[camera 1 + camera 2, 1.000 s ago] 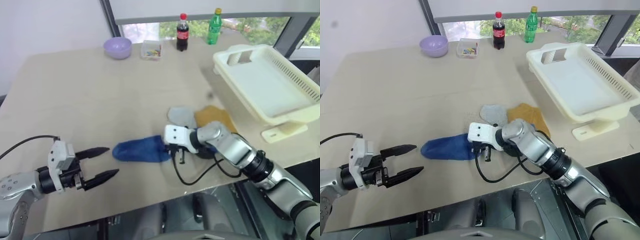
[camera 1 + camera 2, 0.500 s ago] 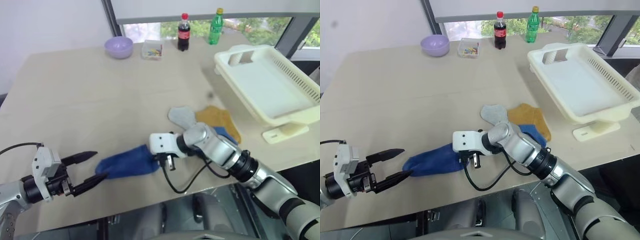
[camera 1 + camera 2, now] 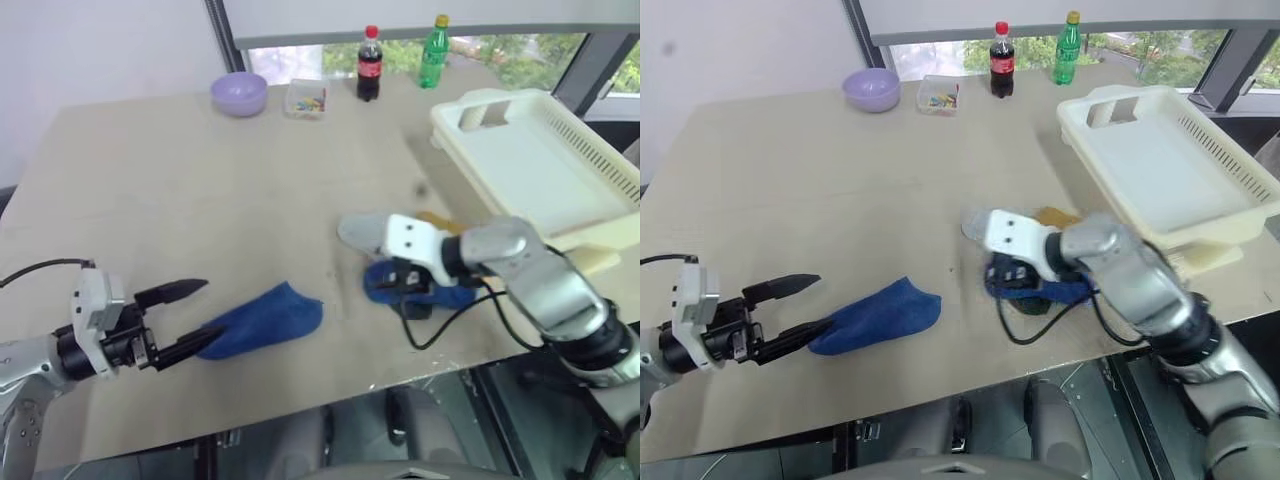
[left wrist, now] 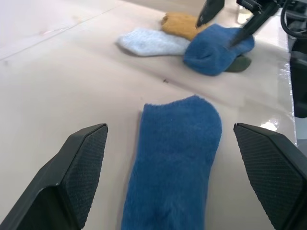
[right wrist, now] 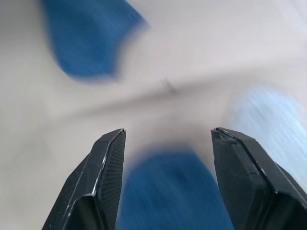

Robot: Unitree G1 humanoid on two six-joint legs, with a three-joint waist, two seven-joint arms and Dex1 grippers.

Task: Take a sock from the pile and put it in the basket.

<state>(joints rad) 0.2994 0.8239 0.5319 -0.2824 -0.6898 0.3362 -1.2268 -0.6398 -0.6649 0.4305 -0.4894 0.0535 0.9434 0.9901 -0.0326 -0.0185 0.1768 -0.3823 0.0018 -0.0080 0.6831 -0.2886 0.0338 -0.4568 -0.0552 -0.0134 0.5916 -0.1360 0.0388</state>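
A royal blue sock [image 3: 265, 318] lies flat on the table near the front edge, apart from the pile [image 3: 400, 262]. Its near end lies between the fingers of my open left gripper [image 3: 213, 310], which are not closed on it. The pile holds a pale grey-blue sock [image 4: 151, 42], a mustard yellow one [image 4: 180, 23], another blue one [image 4: 216, 48] and a dark green one [image 4: 240, 62]. My right gripper [image 5: 168, 132] hangs open just over the pile's blue sock, holding nothing. The cream-white basket [image 3: 600, 170] stands at the right, with no sock in it.
At the table's far edge stand a lilac bowl [image 3: 238, 93], a small clear box [image 3: 304, 98], a cola bottle [image 3: 369, 64] and a green bottle [image 3: 431, 52]. The table's front edge runs close below both grippers.
My right gripper dragged the blue sock left towards the left gripper, opened and let it go, then swung back right over the pile. The left gripper stays open.
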